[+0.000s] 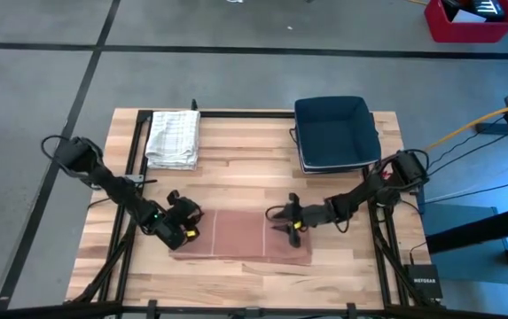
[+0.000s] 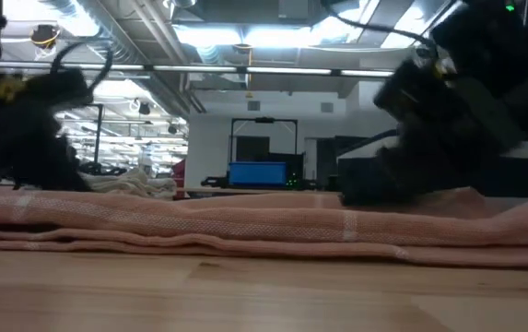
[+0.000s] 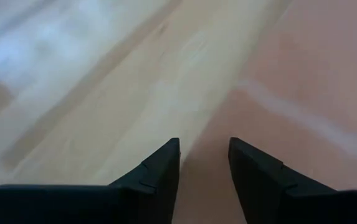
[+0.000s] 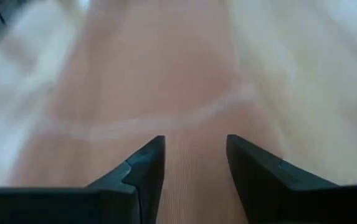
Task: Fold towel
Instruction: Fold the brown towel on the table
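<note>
A salmon-pink towel with pale stripes lies flat and folded in layers on the wooden table, near the front edge; in the low view the towel shows as a long flat stack. My left gripper stands open at the towel's left end, its fingers over the towel's edge where cloth meets wood. My right gripper stands open over the towel's right half, with only cloth ahead of its fingers. Nothing sits between either pair of fingers.
A folded white checked cloth lies at the far left of the table. A dark blue bin stands at the far right. Black frame rails run along the table's sides. Bare wood lies between the towel and those things.
</note>
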`<act>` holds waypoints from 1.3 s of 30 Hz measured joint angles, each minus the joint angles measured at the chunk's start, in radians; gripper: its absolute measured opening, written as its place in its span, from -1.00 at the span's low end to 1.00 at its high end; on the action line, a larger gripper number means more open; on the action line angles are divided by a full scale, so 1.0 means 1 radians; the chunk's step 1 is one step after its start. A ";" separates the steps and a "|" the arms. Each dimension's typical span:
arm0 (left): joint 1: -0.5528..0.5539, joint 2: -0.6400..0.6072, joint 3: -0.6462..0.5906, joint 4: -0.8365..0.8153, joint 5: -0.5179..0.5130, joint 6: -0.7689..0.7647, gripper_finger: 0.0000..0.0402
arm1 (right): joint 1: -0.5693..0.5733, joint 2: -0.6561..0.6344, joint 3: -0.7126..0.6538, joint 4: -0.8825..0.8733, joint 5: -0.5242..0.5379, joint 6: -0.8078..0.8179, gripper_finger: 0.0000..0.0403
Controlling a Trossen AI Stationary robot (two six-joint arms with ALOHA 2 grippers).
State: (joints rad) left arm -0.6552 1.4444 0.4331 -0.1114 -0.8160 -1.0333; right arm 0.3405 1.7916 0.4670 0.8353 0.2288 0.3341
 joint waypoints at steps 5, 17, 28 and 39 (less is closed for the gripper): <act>0.000 0.047 -0.057 0.014 0.016 -0.124 -0.35 | 0.036 0.041 -0.004 -0.062 0.022 0.037 -0.13; 0.011 0.006 -0.022 0.033 0.052 -0.029 -0.35 | 0.065 0.052 0.007 0.026 0.059 0.045 -0.13; 0.144 -0.015 0.079 0.231 0.066 0.472 -0.35 | 0.052 0.134 0.224 -0.006 0.155 -0.093 -0.13; 0.211 0.088 -0.031 0.218 0.083 0.298 -0.35 | 0.035 0.417 0.251 0.264 0.134 -0.005 -0.13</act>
State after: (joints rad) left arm -0.4438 1.5324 0.4018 0.1071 -0.7334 -0.7350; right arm 0.3751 2.2087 0.7185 1.0991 0.3623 0.3286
